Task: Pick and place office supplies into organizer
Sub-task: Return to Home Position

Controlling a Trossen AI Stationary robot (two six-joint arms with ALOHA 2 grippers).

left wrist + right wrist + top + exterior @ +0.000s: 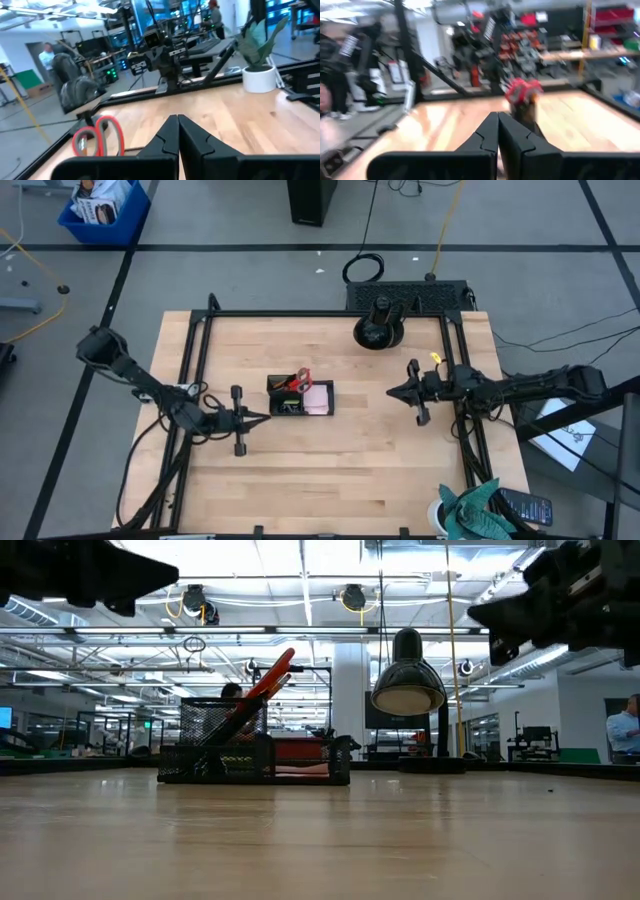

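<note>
Black organizer (300,397) sits mid-tabletop (330,470), with red-handled scissors (300,381) poking up out of its left part and the pink sticky pad (319,399) lying in the right one. Left tool (265,417) hangs just left of it, fingers pinched together, nothing in them. Right tool (392,391) is well off to the right, same deal: closed and empty.

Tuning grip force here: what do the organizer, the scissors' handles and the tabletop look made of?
Organizer: black wire mesh, probably matte-coated metal; the grid shows through. Scissors' handles: red, smooth plastic by the look. Tabletop: light wood planks, with visible grain and seams.
</note>
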